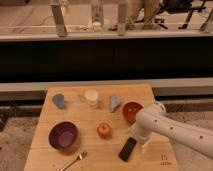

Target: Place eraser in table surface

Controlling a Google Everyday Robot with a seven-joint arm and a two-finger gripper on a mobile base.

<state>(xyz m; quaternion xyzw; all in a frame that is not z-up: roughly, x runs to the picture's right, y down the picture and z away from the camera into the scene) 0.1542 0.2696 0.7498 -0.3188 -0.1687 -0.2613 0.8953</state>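
The eraser [127, 149] is a flat black block lying on the wooden table [95, 120], near its front edge, right of centre. My gripper [136, 138] is at the end of the white arm [172, 130] that reaches in from the right. It hangs just above the eraser's far end, touching it or nearly so. The wrist hides the spot where they meet.
A red apple [104, 130] sits just left of the gripper and a red bowl [131, 110] just behind it. A purple bowl [63, 135] and a fork [74, 161] are at the front left. A blue object [59, 101], a white cup [91, 97] and a grey-blue object [115, 103] line the back.
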